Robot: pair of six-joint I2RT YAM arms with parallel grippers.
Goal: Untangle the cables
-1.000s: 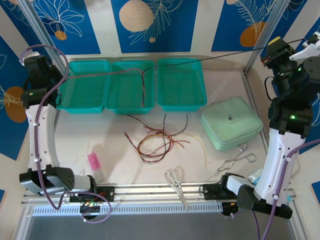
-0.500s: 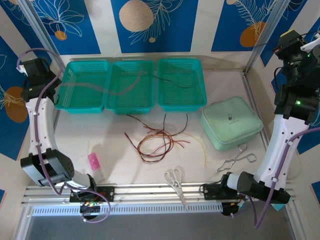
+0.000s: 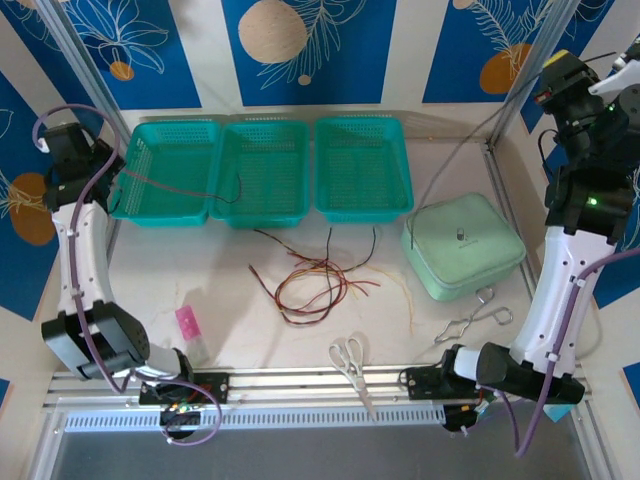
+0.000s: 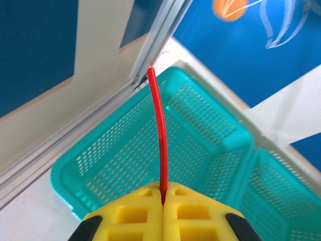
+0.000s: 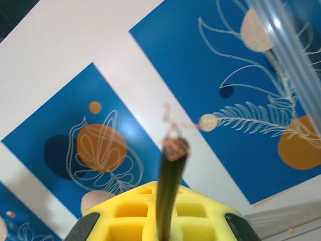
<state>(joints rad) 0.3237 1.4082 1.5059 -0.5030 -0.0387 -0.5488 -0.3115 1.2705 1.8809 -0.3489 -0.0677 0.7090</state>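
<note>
Left wrist view, grip: the left gripper (image 4: 163,195) has its yellow fingers (image 4: 135,216) clenched on the red cable (image 4: 160,125), whose stripped end points up past the fingertips.
Left wrist view, position: the gripper hangs above the left teal tray (image 4: 150,155), close to the frame rail at the table's far-left corner.
Right wrist view, grip: the right gripper (image 5: 168,221) is clamped on a dark cable (image 5: 169,191) with a frayed copper tip; behind it is the patterned wall.
Top view, task objects: the red cable droops from the left gripper across the left tray into the middle tray. The dark cable slants from the raised right gripper down to the table beside the green zip case (image 3: 462,245). The remaining cable tangle (image 3: 315,282) lies mid-table, apart from both.
Step in hand: judged to be sorting, with two cables freed and one per gripper.
Next move: probably keep holding the red cable, carry the dark cable over the right tray (image 3: 362,168) and lower it.
Edges: the frame post (image 3: 520,75) stands just beside the right gripper, so swing inward.
Open room: bare table between trays and tangle. The scissors (image 3: 349,362) and metal clip (image 3: 478,316) lie towards the near edge.
</note>
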